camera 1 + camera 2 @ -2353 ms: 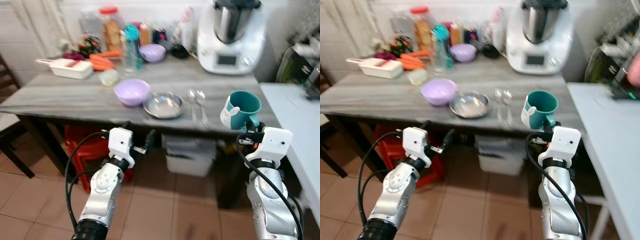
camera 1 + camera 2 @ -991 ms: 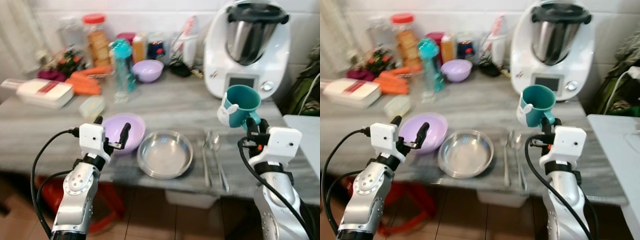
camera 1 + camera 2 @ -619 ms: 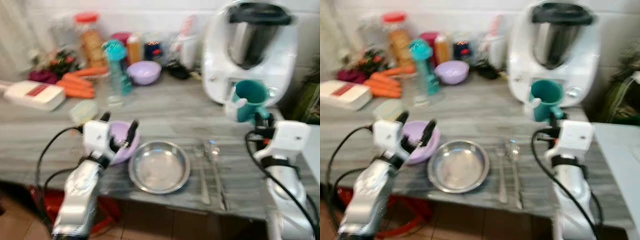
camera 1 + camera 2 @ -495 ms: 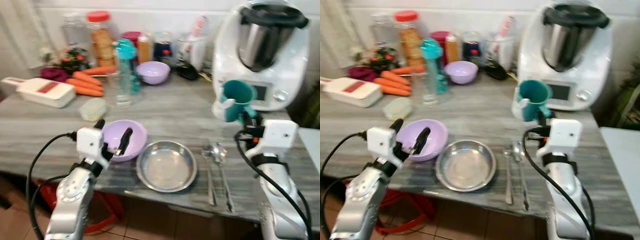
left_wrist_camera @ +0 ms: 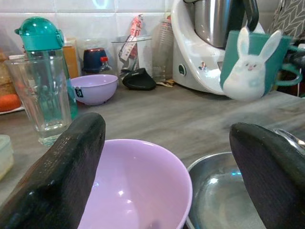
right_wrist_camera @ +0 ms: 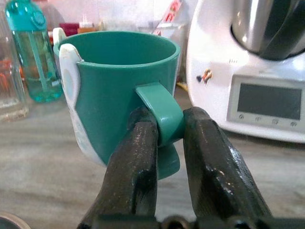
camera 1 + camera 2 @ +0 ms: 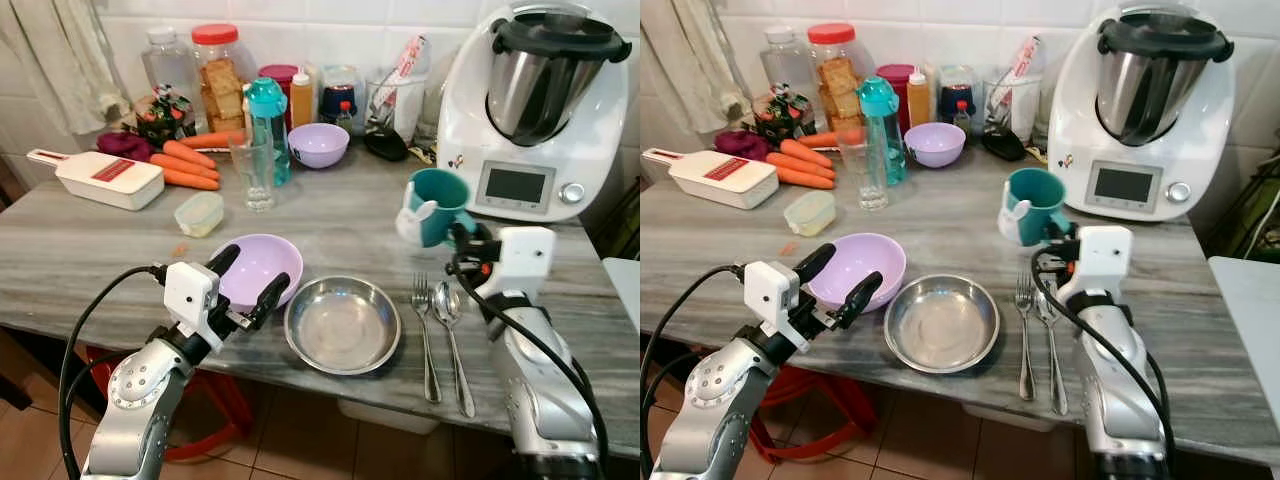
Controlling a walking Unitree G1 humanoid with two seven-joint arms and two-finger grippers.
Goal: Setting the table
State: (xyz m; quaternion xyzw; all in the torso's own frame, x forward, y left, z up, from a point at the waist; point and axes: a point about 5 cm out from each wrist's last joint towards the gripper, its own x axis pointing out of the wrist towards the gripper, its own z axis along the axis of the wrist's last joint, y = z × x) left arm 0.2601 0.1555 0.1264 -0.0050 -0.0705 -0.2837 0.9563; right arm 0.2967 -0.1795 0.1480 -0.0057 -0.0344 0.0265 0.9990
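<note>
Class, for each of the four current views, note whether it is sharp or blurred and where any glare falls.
Left and right eye views: sharp, with soft highlights on the round steel dish. Left wrist view: near black fingers blurred, teal rabbit mug crisp. Right wrist view: mug handle sharp, white kitchen machine behind soft and washed out.

Left arm raised from below, forearm angled up and inward. Left gripper [image 7: 247,282] has its two black fingers spread wide apart, nothing between them. Right arm upright, wrist level (cable looped along the forearm). Right gripper [image 6: 164,143] has its fingers pinched tight on the handle of the cup [image 6: 116,90], held upright.
</note>
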